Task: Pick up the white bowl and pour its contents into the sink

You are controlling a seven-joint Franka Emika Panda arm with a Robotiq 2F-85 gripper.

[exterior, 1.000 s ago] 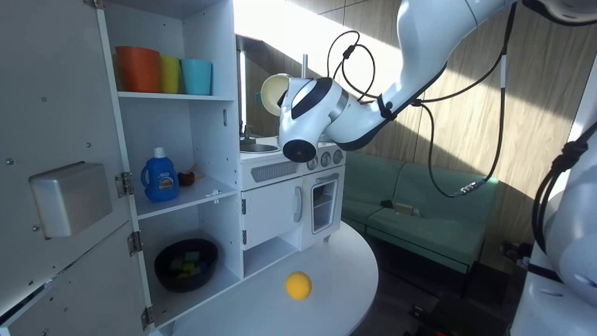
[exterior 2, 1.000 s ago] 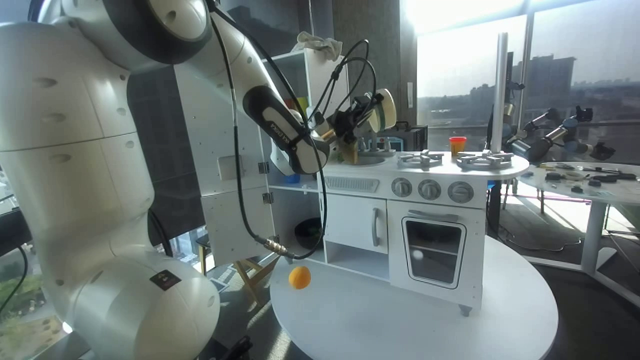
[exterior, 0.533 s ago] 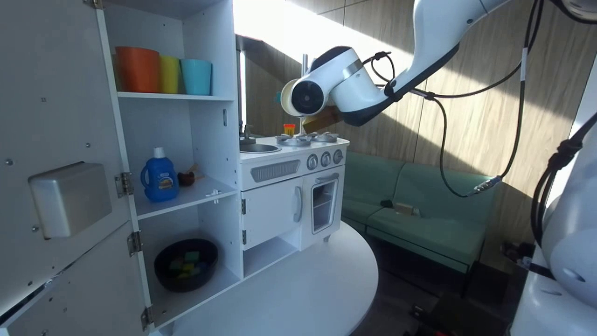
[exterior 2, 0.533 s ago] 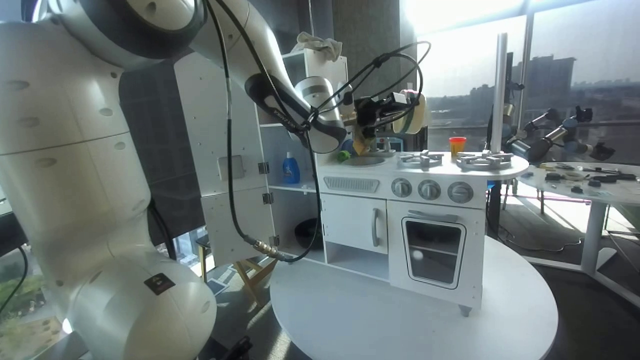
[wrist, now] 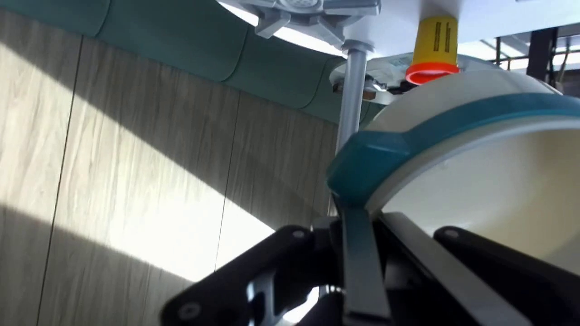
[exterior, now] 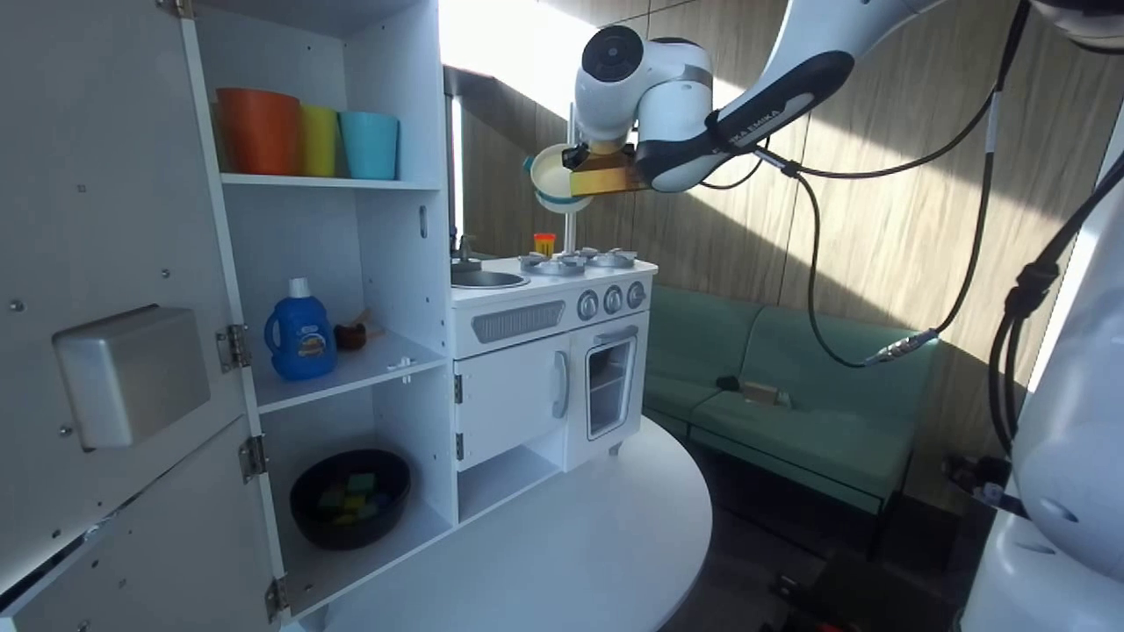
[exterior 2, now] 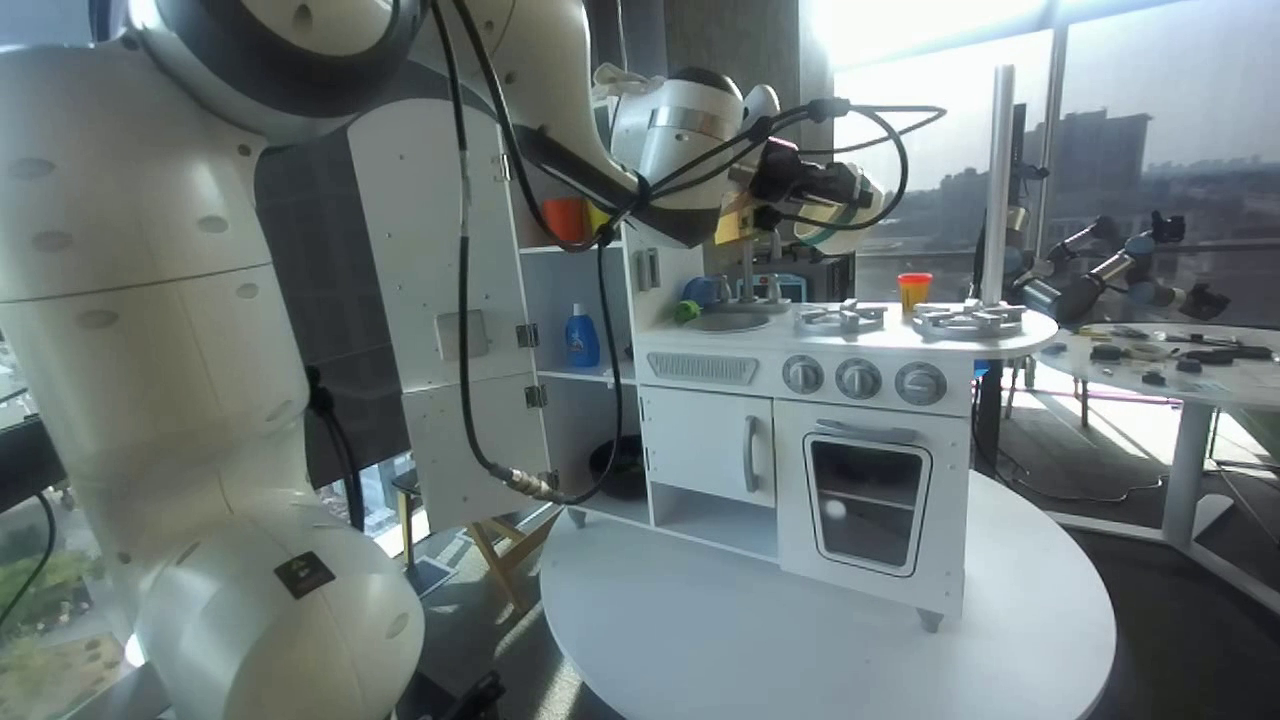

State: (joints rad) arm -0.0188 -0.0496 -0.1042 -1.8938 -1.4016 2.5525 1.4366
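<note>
The white bowl (exterior: 551, 172) with a teal band at its rim hangs tilted in the air, above the burner side of the counter and to the right of the sink in both exterior views (exterior 2: 843, 215). The wrist view shows its rim and pale inside (wrist: 489, 181); no contents show in the visible part. My gripper (wrist: 364, 215) is shut on the bowl's teal rim. In the exterior views the gripper (exterior: 577, 158) is partly hidden by the wrist and cables. The sink (exterior: 488, 279) is a grey basin with a tap in the white play-kitchen top; it also shows here (exterior 2: 728, 322).
A yellow cup with a red rim (exterior 2: 914, 291) and burners (exterior 2: 842, 318) stand on the counter near an upright silver pole (exterior 2: 998, 180). A green and blue toy (exterior 2: 688, 311) lies beside the sink. The shelf holds cups (exterior: 259, 132), a blue bottle (exterior: 303, 338) and a black bowl (exterior: 351, 527).
The wrist has risen and turned, and the bowl has moved right, away from the sink, and tips less. An orange ball seen low over the round table a second ago is out of view.
</note>
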